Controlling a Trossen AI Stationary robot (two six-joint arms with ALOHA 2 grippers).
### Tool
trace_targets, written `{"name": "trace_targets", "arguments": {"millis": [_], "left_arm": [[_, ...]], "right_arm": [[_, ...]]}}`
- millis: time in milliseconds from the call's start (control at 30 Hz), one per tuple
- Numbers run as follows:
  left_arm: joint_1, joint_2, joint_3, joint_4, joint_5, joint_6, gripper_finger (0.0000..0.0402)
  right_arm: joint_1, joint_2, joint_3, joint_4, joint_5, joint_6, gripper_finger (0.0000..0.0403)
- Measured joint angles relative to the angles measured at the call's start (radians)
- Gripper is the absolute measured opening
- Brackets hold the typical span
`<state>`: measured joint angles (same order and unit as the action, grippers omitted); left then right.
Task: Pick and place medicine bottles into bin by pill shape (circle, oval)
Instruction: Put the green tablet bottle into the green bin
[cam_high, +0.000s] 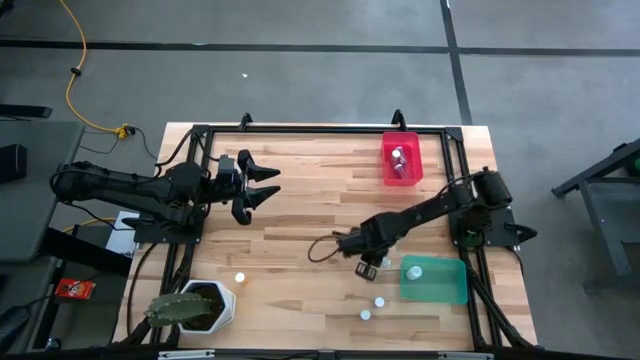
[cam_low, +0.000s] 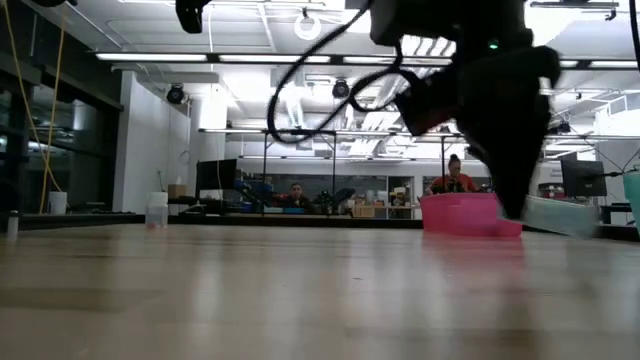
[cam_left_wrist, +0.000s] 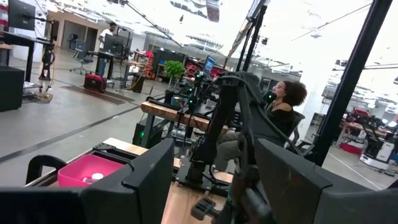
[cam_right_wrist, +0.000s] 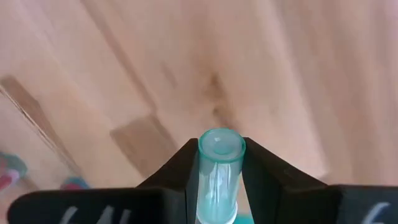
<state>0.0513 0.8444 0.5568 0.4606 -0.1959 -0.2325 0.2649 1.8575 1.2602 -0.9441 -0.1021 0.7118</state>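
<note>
My right gripper (cam_high: 364, 266) hangs over the table's middle right, left of the green bin (cam_high: 450, 290), and is shut on a small clear medicine bottle (cam_right_wrist: 221, 168). My left gripper (cam_high: 262, 187) waits open and empty over the far left part of the table; it also shows in its wrist view (cam_left_wrist: 214, 186). Loose bottles stand on the wood near the front (cam_high: 240, 278). The red bin (cam_high: 390, 172) holds bottles (cam_high: 400, 160). One bottle (cam_high: 414, 270) lies in the green bin. My right gripper pinches the bottle's clear body (cam_right_wrist: 219, 180) between its two fingers (cam_right_wrist: 177, 177). The bottle lies along the fingers, and its round clear end (cam_right_wrist: 221, 143) sticks out past the fingertips toward the table. The fingers point down from above. Whether that end touches the wood cannot be told.
A white plant pot (cam_high: 213, 308) with a green plant stands at the near left corner. A black frame (cam_high: 320, 130) runs round the table edges. A dark cable loop (cam_high: 320, 248) hangs by my right wrist. People sit in the room beyond (cam_low: 455, 180).
</note>
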Motion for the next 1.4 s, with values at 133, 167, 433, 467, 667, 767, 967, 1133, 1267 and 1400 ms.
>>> {"name": "trace_targets", "arguments": {"millis": [133,167,433,467,667,767,967,1133,1267,1400], "left_arm": [[0.0,0.0,0.0,0.0,-0.022,0.0,0.0213],[0.0,0.0,0.0,0.0,-0.031,0.0,0.0213],[0.0,0.0,0.0,0.0,-0.055,-0.001,0.0213],[0.0,0.0,0.0,0.0,-0.055,-0.001,0.0213],[0.0,0.0,0.0,0.0,-0.055,-0.004,0.0213],[0.0,0.0,0.0,-0.001,-0.054,-0.011,0.0213],[0.0,0.0,0.0,-0.001,-0.053,-0.027,0.0213],[0.0,0.0,0.0,-0.001,-0.051,-0.028,0.0213],[0.0,0.0,0.0,0.0,-0.05,-0.031,0.0213],[0.0,0.0,0.0,-0.001,-0.05,-0.069,0.0213]], "right_arm": [[-0.038,-0.056,0.0,0.037,0.085,-0.101,0.0082],[-0.048,-0.073,0.0,0.05,0.105,-0.126,0.0082],[-0.11,-0.232,0.0,0.143,0.274,-0.304,0.0081],[-0.115,-0.251,0.0,0.152,0.289,-0.324,0.0081],[-0.139,-0.397,-0.131,0.382,0.281,-0.356,0.0081],[-0.146,-0.504,-0.276,0.547,0.231,-0.288,0.0081],[-0.147,-0.68,-0.44,0.798,0.233,-0.241,0.0081],[-0.147,-0.746,-0.457,0.874,0.26,-0.289,0.0081],[-0.147,-0.759,-0.455,0.918,0.259,-0.331,0.0081],[-0.147,-0.76,-0.455,0.933,0.254,-0.358,0.0081]]}}
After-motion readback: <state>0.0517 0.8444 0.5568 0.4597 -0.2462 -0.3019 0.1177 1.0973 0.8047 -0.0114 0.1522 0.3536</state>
